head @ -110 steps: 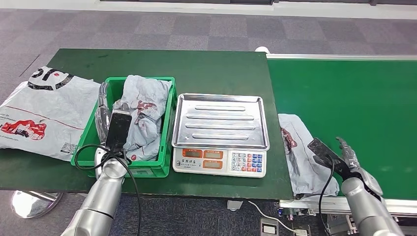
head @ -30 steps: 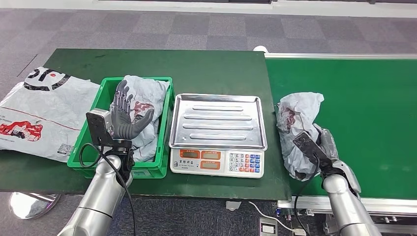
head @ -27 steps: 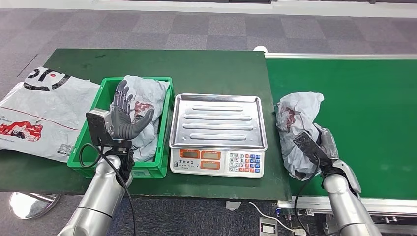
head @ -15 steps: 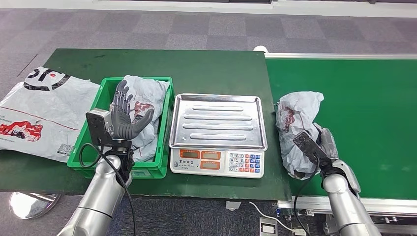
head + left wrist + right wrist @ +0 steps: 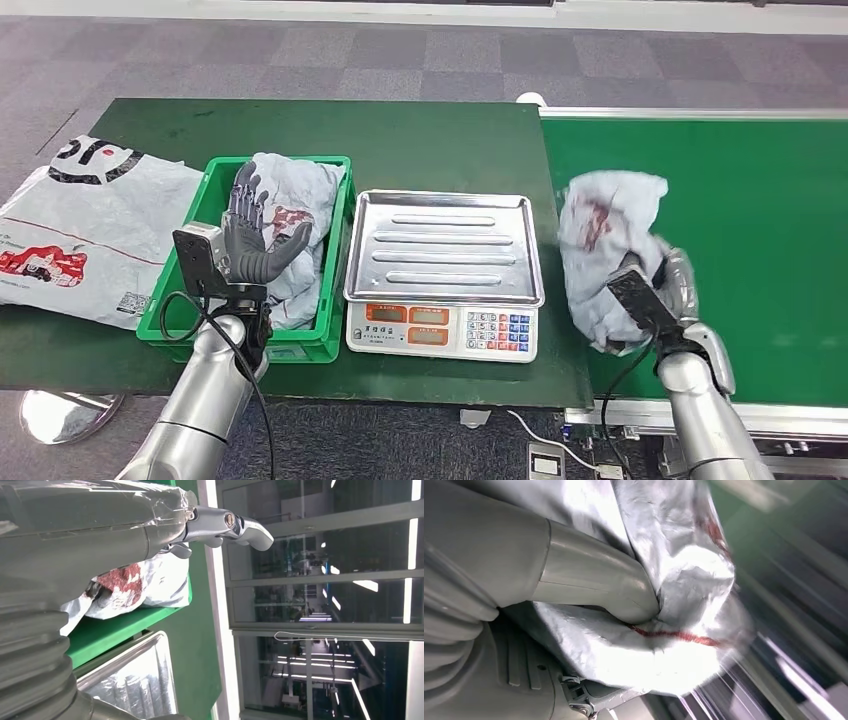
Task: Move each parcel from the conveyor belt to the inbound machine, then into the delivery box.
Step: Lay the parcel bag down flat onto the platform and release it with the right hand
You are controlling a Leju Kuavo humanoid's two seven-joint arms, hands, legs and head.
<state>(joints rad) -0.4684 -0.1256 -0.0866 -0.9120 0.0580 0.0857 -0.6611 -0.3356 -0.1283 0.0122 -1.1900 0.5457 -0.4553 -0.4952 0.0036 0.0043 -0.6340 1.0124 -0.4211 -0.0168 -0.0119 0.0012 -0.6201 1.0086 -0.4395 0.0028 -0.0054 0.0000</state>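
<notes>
We see the green conveyor belt (image 5: 740,200) on the right and the dark green table (image 5: 400,140) on the left, touching each other at the edge. On the far left of the table lies a large flat grey bag (image 5: 80,230) with red and black print. Just beside it stands the green delivery box (image 5: 340,260), and inside it lies a crumpled grey parcel in the box (image 5: 300,200) with red marks. Between the box and the belt stands the scale (image 5: 445,275), its steel tray bare, with the display and the keys on our side.

Our right hand (image 5: 672,285) holds the grey parcel (image 5: 605,240) over the near edge of the belt, close to the table. In the right wrist view the thick thumb (image 5: 594,587) presses into the crumpled plastic, so the fingers pinch the parcel; the parcel looks blurred there.

Our left hand (image 5: 247,235) is raised over the delivery box, the palm upright, the fingers spread apart and holding nothing. In the left wrist view one finger (image 5: 225,525) points out above the parcel in the box
</notes>
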